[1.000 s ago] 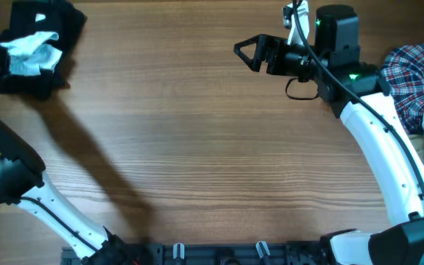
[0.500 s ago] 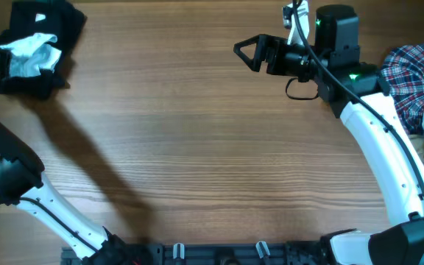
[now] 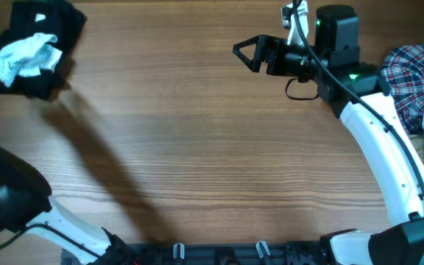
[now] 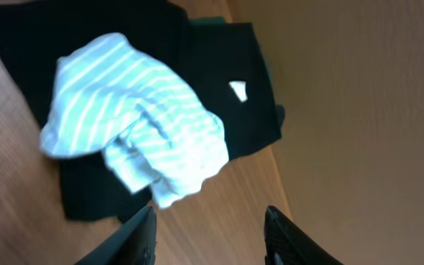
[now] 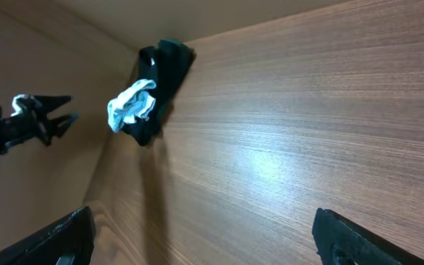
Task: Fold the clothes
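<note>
Clothes [image 3: 24,55] lie unfolded: striped top [image 4: 135,118] crumpled on black garments [image 4: 219,73] at the bench's [image 3: 197,147] far-left corner, plaid shirt [image 3: 414,73] far right. Left gripper [image 4: 210,239] and right gripper [image 3: 246,51] gape empty; next move likely a grasp, one piece drawn mid-bench.

Overhead cam looks straight down, far off, takes in whole table [image 3: 197,132]. L wrist cam sits close above striped garment [image 4: 138,125] on black pile [image 4: 219,66]. R wrist cam looks low & far across tabletop at same pile, overhead's 10 o'clock corner.
</note>
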Controlling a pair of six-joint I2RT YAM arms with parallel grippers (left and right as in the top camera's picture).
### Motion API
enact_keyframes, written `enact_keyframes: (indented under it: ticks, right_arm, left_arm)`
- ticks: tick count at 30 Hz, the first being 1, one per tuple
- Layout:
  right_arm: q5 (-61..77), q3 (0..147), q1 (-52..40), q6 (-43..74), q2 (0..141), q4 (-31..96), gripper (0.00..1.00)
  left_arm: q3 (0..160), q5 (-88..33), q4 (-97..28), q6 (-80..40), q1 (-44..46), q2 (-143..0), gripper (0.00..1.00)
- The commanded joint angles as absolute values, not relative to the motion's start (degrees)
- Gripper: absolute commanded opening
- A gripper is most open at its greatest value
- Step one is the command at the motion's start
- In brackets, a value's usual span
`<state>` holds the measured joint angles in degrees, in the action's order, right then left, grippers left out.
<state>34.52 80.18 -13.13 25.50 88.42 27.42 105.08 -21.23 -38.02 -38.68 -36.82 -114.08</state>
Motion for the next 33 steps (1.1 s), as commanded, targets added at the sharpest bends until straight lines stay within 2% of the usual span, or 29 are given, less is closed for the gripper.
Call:
enact_keyframes:
  ticks: [1,5,8,10,19,28,33]
  right_arm:
    - [35.7,80.2,-13.0,24.9,87.3,27.5,0.95]
    - [35.7,80.2,-13.0,24.8,87.3,27.5,0.95]
    - [36.1,80.2,-13.0,25.1,87.3,27.5,0.95]
    - [36.1,80.2,-13.0,25.1,87.3,27.5,0.95]
    - [36.1,80.2,-13.0,25.5,87.3,27.5,0.95]
    - [36.1,80.2,-13.0,25.1,87.3,27.5,0.95]
    - [36.1,80.2,-13.0,24.3,87.3,27.8,0.95]
  left_arm:
    - [105.3,-19.9,-38.1,-39.4,-36.6,-112.4,0.45]
    - [105.3,-18.5,-31.8,-39.0,-34.0,-113.9,0.33]
    - [105.3,-17.6,-25.3,-39.0,-31.3,-117.1,0.11]
    - [105.3,-15.9,-22.8,-39.0,-29.9,-119.8,0.04]
    - [105.3,-12.1,-19.7,-36.2,-28.8,-130.2,0.04]
    - [105.3,-11.9,-37.1,-32.5,-28.8,-130.3,0.04]
    - [105.3,-13.7,-36.1,-31.3,-28.9,-129.7,0.04]
